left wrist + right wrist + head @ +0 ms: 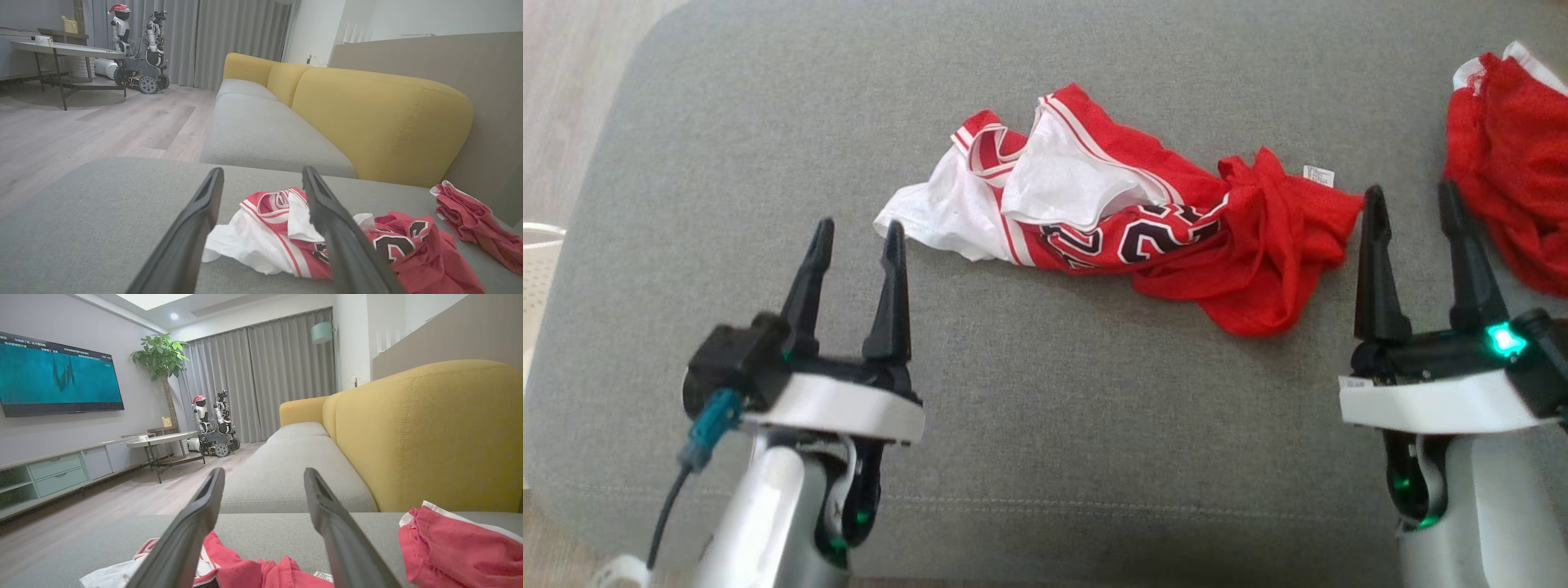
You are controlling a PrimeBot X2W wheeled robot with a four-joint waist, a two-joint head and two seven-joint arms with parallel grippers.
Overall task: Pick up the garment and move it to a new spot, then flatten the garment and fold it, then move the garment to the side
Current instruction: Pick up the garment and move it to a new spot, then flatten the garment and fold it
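Jaws of left arm [768, 506] and right arm [1486, 506] gape empty. Crumpled garment [1119, 220] stretches left-right on the cushion [1045, 457], white end left; arms point forward, flanking it.

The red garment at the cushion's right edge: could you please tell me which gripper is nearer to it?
Right. The right gripper stands just beside the red garment; the left gripper is far off, past the jersey.
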